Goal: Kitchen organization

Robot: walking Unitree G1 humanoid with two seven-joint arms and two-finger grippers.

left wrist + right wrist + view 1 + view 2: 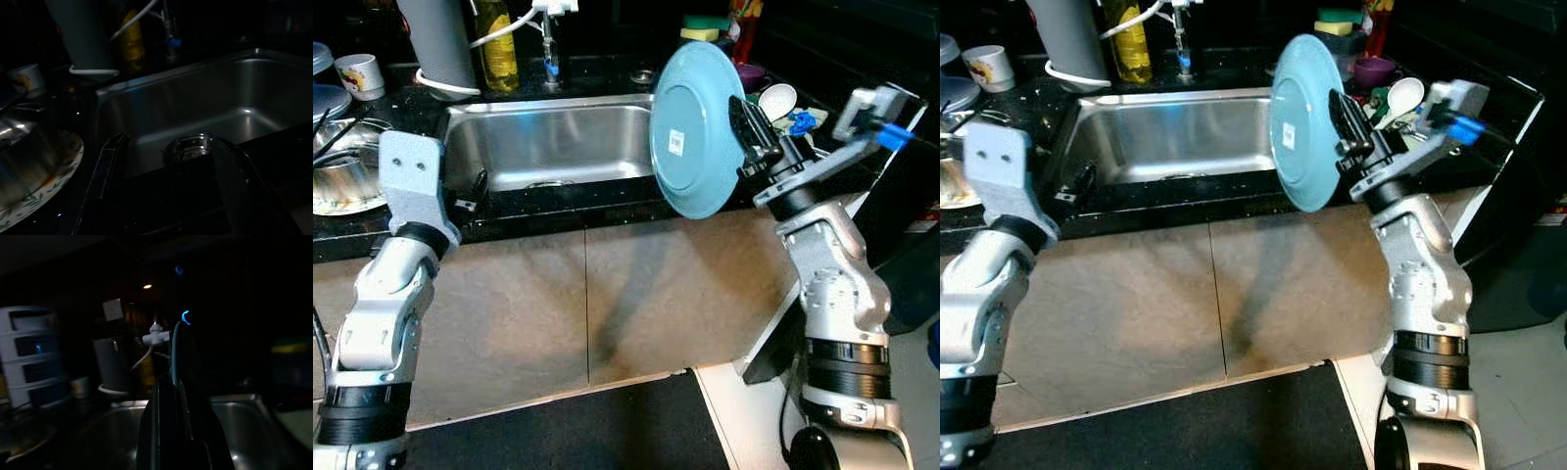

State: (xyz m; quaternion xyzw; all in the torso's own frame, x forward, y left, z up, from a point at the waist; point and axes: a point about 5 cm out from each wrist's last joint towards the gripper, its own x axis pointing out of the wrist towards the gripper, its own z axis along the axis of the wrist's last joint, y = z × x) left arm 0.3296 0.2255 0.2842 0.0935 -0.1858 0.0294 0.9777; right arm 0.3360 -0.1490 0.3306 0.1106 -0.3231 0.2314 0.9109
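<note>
Gripping the round light-blue plate (697, 127) on edge above the steel sink (548, 147), the right hand (751, 132) is clamped, while the left wrist view shows the left hand (166, 186) spread beside a leaf-patterned dish (41, 188).

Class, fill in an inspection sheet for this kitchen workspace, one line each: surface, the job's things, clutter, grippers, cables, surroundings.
Surface: black counter around a steel sink, basin bare.
Job's things: light blue plate held on edge over the sink's right end.
Clutter: mug, yellow bottle, sponges, patterned plate with a steel pot at left.
Grippers: right gripper shut on the plate's rim; left gripper open above the counter's front edge.
Cables: white hose by the tap.
Surroundings: beige cabinet front below.
</note>
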